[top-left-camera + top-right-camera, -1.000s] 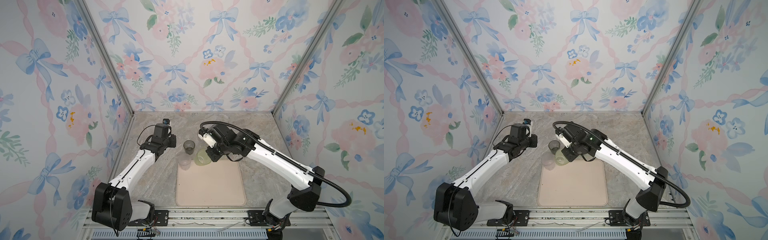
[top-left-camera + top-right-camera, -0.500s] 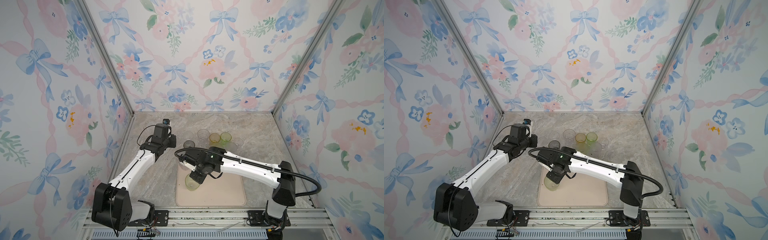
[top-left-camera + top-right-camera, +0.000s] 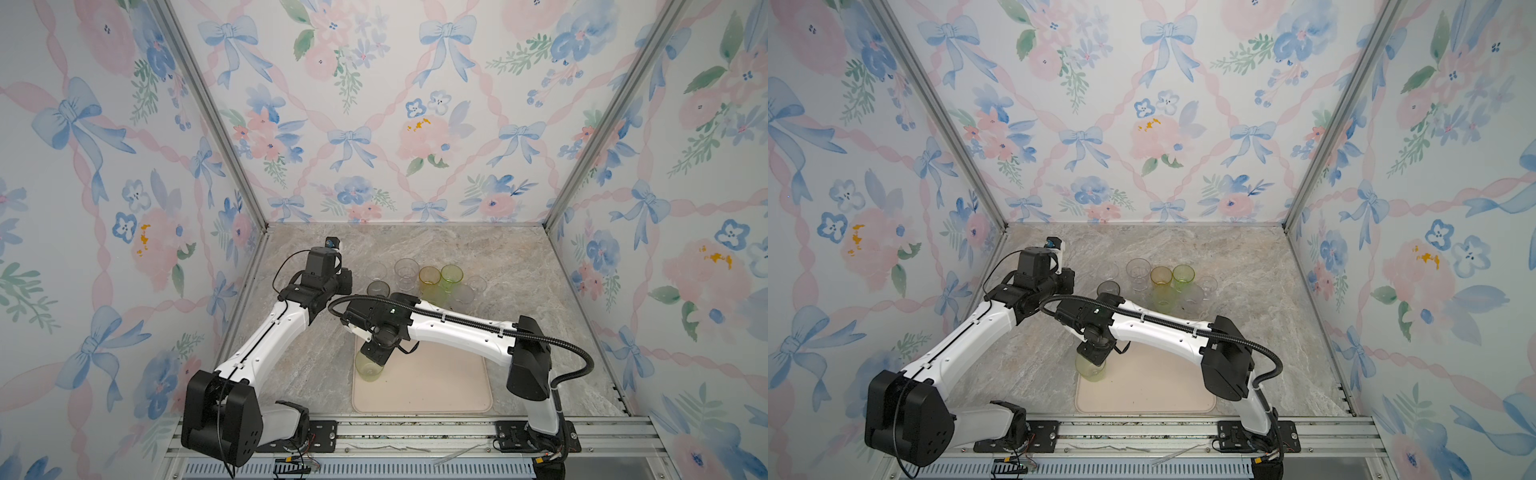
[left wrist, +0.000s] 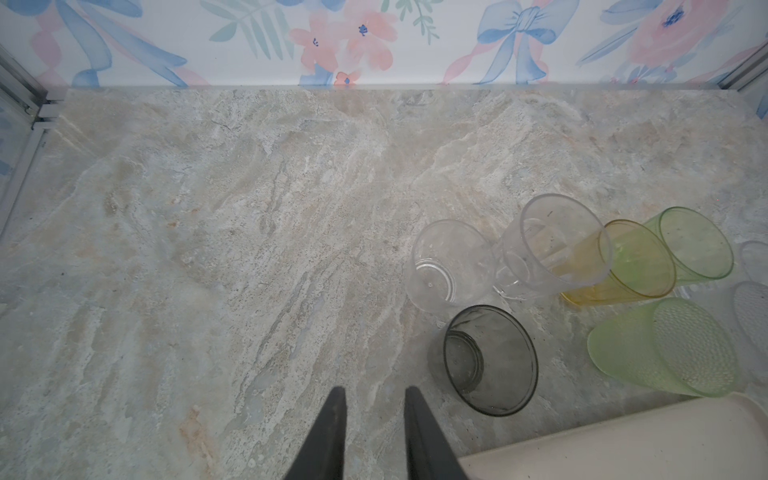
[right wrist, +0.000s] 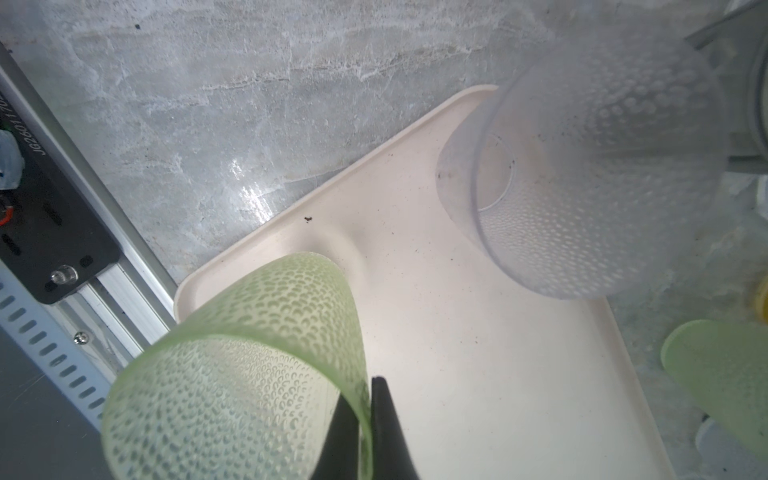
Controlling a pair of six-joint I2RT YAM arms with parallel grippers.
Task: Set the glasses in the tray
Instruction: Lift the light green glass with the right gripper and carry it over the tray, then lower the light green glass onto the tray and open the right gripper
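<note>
My right gripper [image 5: 361, 386] is shut on the rim of a pale green dimpled glass [image 5: 249, 353], one finger inside and one outside. In both top views this glass [image 3: 369, 366] [image 3: 1091, 368] sits low over the left edge of the cream tray [image 3: 436, 382] [image 3: 1154, 386]. A frosted glass [image 5: 582, 166] stands in the tray's far-left corner, hidden under the right arm in the top views. My left gripper [image 4: 374, 399] is open and empty over bare table, beside a smoky grey glass [image 4: 490, 361]. Several more glasses, such as the amber one [image 3: 429, 276], stand behind the tray.
The cluster behind the tray holds a short clear glass [image 4: 451, 266], a tall clear one [image 4: 557, 245], a green one [image 4: 694, 245] and a dimpled green one [image 4: 665, 349]. The right arm [image 3: 457, 328] stretches across the tray's far edge. A metal rail [image 5: 124, 257] borders the near side.
The right arm carried the green glass from the far cluster down to the tray's left near side and is still moving left. The left arm stayed still.
</note>
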